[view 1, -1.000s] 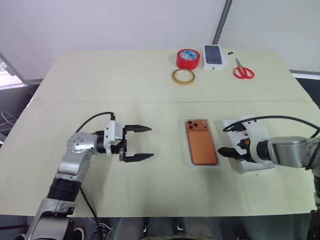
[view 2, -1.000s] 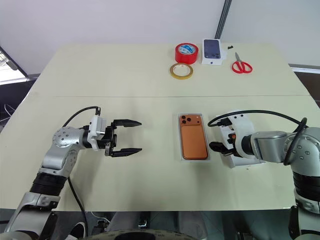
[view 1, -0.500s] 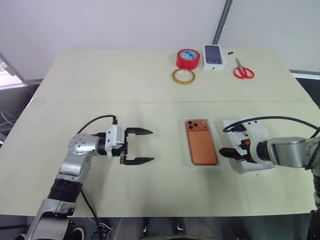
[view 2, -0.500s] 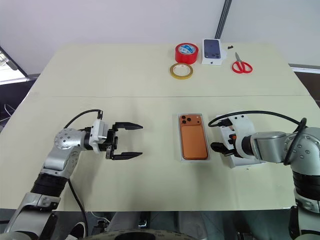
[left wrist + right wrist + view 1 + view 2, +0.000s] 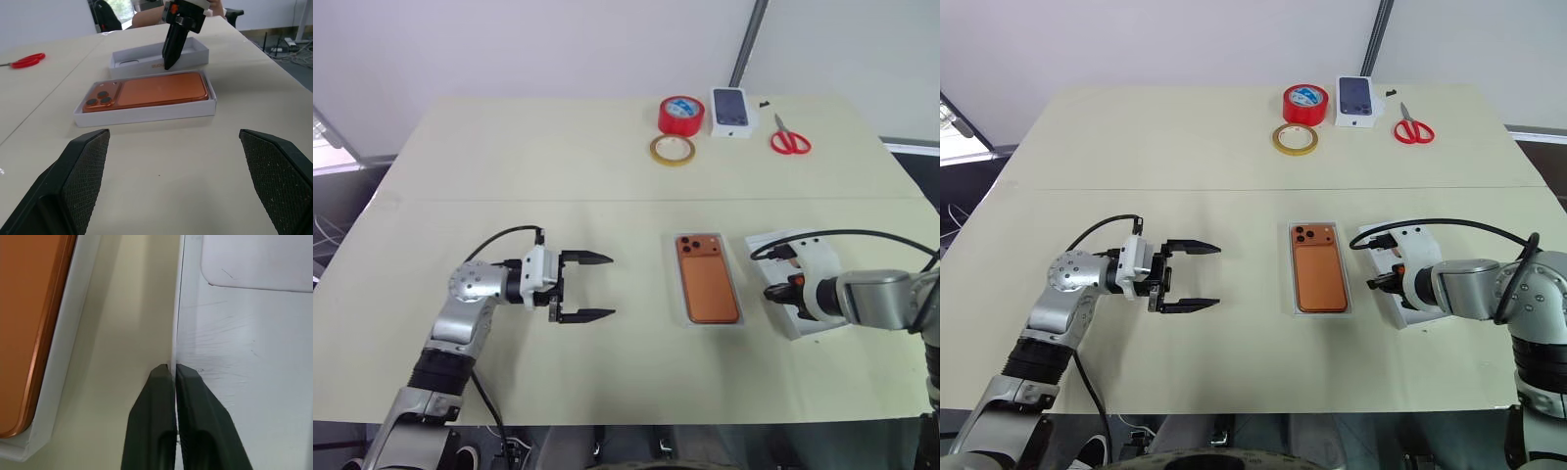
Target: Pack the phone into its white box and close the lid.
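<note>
You are pinching the lid's point(image 5: 1408, 286) wall with the right gripper point(image 5: 173, 372); the phone point(image 5: 1320, 277) is lying boxed at nine o'clock, long axes parallel. The left gripper point(image 5: 597, 287) is gaping, farther off.

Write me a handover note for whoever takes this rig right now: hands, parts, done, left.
Left hand: open, holding nothing, pointing across the table toward the box.
Right hand: shut on the left wall of the lid, pinching its edge.
Phone: lying camera side up inside the white box, mid-table.
Lid: open side up, just right of the box, apart from it, a flat white card inside.
Done: phone is packed.
Left: lift the lid, turn it over, seat it on the box.
Far edge: tape rolls, small phone box, scissors, all out of the way.
</note>
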